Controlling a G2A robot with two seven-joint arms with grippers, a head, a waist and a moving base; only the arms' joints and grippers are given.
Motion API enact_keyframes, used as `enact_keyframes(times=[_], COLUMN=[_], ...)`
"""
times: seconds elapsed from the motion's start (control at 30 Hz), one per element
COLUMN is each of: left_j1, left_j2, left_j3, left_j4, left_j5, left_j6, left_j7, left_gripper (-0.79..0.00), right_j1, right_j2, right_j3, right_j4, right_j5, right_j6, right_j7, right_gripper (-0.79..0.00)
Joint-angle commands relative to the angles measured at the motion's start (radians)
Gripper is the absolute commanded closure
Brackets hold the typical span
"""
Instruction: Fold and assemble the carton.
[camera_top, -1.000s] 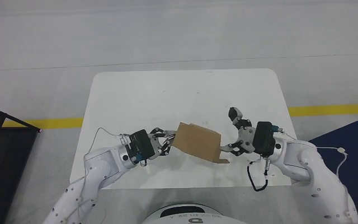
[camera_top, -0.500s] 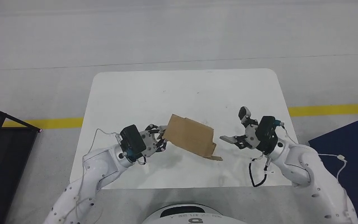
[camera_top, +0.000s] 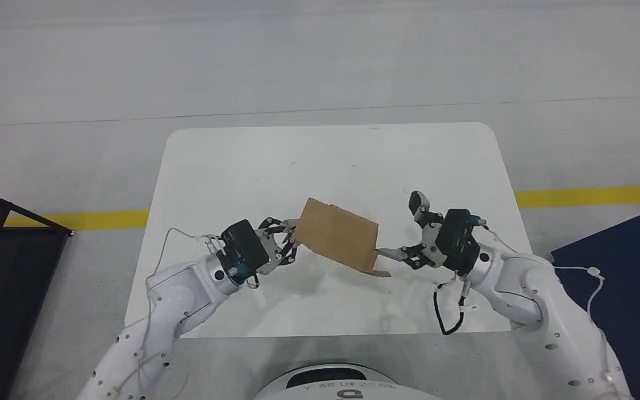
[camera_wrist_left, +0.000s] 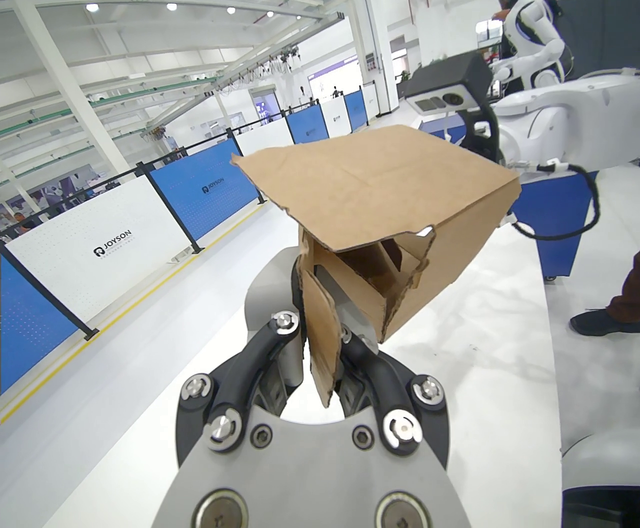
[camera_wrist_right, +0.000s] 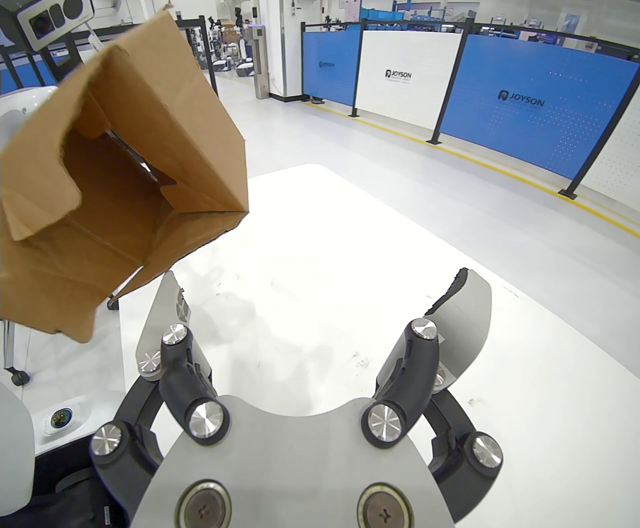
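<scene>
We are holding the carton (camera_top: 340, 235) tilted above the middle of the worktop (camera_top: 250, 170). Our left end effector (camera_top: 283, 245) is pinching one end flap, so the opened tube is hanging free for folding. Our right end effector (camera_top: 401, 228) is waiting spread wide at the opposite open end — one finger just beside a loose flap, probably for pushing it inward.

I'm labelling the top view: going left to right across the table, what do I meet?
In order: left gripper, shut on a flap → carton → right gripper, open.
</scene>
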Motion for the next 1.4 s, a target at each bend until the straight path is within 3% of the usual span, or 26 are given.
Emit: enact_keyframes(times=[0.0,0.27,0.63,1.07,1.37], left_j1=[0.002,-0.004,-0.003,-0.011,-0.001], left_j2=[0.0,-0.002,-0.003,-0.006,-0.006], left_j3=[0.001,0.001,-0.006,-0.003,-0.009], left_j4=[-0.001,0.003,0.008,0.011,0.018], left_j5=[-0.002,-0.019,-0.054,-0.034,0.006], left_j6=[-0.002,-0.019,-0.047,-0.039,-0.015], left_j7=[0.002,0.012,0.043,0.034,0.017], left_gripper=[0.0,0.0,0.0,0.0,0.0], right_j1=[0.001,0.014,-0.015,0.018,0.017], right_j2=[0.0,-0.005,-0.004,-0.013,-0.014], right_j3=[-0.002,-0.034,0.049,-0.045,-0.039], right_j4=[-0.004,-0.005,0.031,0.0,-0.021], right_j5=[-0.001,-0.011,0.05,-0.009,-0.029], right_j6=[-0.002,0.018,0.027,0.044,0.056], right_j7=[0.007,0.015,-0.027,0.034,0.036], right_gripper=[-0.785,-0.785,-0.785,-0.785,-0.785])
